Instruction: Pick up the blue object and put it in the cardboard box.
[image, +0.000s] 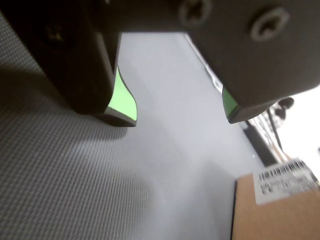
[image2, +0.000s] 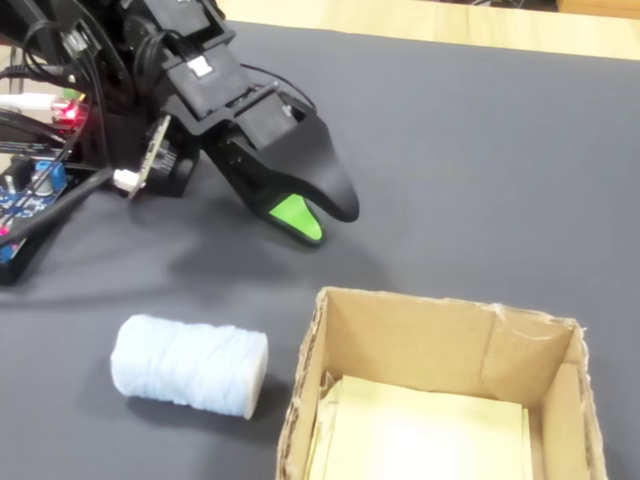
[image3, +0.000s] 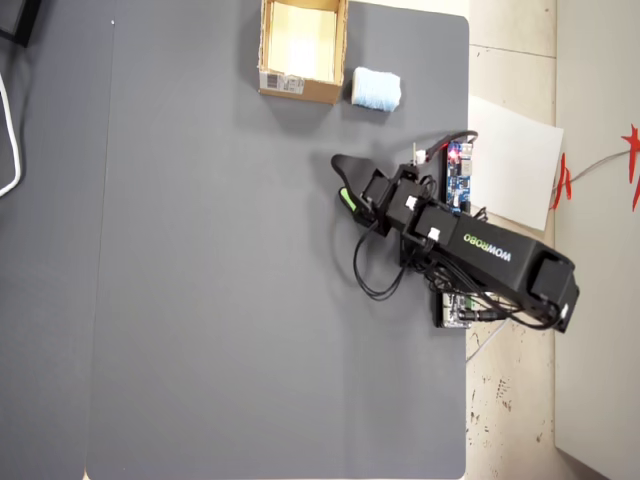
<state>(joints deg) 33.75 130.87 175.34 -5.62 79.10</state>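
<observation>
The blue object (image2: 190, 365) is a pale blue fuzzy roll lying on its side on the dark mat, just left of the cardboard box (image2: 400, 330) in the fixed view. From overhead, the blue object (image3: 377, 89) rests just to the right of the box (image3: 298, 88), whose barcode label faces the arm. My gripper (image2: 325, 225) hovers over the bare mat, apart from both, with its green-padded jaws open and nothing between them. In the wrist view the gripper (image: 177, 117) shows only mat in its gap, with a labelled corner of the box (image: 270, 215) at bottom right.
The arm's base, a dark-blue circuit board (image2: 30, 190) with a red light and cables sit at the left of the fixed view. From overhead, white paper (image3: 515, 165) lies off the mat's right edge and a white cable (image3: 10, 130) at far left.
</observation>
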